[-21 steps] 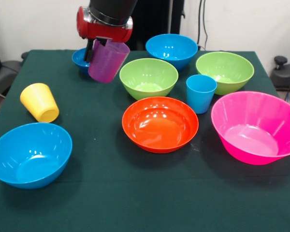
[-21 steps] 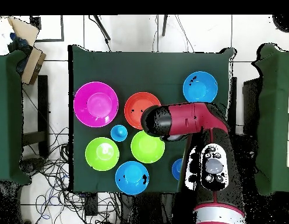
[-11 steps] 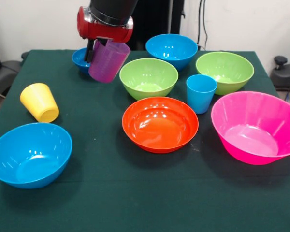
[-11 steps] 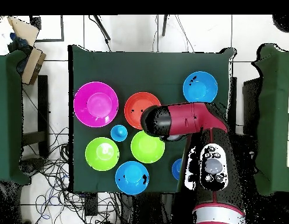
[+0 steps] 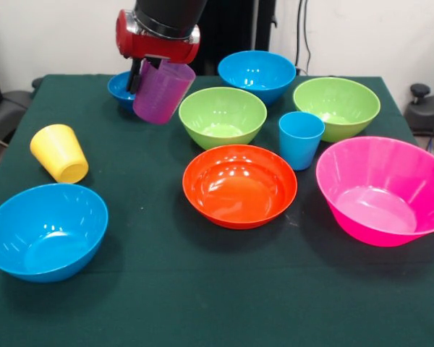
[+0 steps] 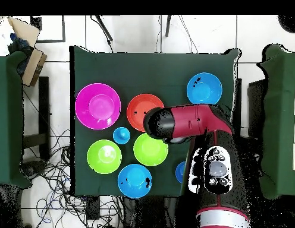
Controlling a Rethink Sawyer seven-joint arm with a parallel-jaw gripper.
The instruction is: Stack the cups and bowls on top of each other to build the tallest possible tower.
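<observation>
My gripper (image 5: 145, 73) is shut on the rim of the ribbed purple cup (image 5: 161, 92), which hangs tilted above the table beside the small dark blue bowl (image 5: 120, 87). The yellow cup (image 5: 58, 152) lies on its side at the left. Upright between the orange bowl (image 5: 239, 185) and the large pink bowl (image 5: 384, 189) stands the light blue cup (image 5: 301, 139). Two lime green bowls (image 5: 222, 116) (image 5: 336, 107) and two light blue bowls (image 5: 257, 74) (image 5: 45, 230) rest on the green cloth. From overhead, the arm (image 6: 188, 123) hides the gripper and the purple cup.
The overhead view shows the pink bowl (image 6: 98, 105), orange bowl (image 6: 138, 108), light blue cup (image 6: 121, 135) and green bowls (image 6: 104, 156) (image 6: 151, 149) clustered left of the arm. Cables lie on the floor around the table (image 6: 156, 68).
</observation>
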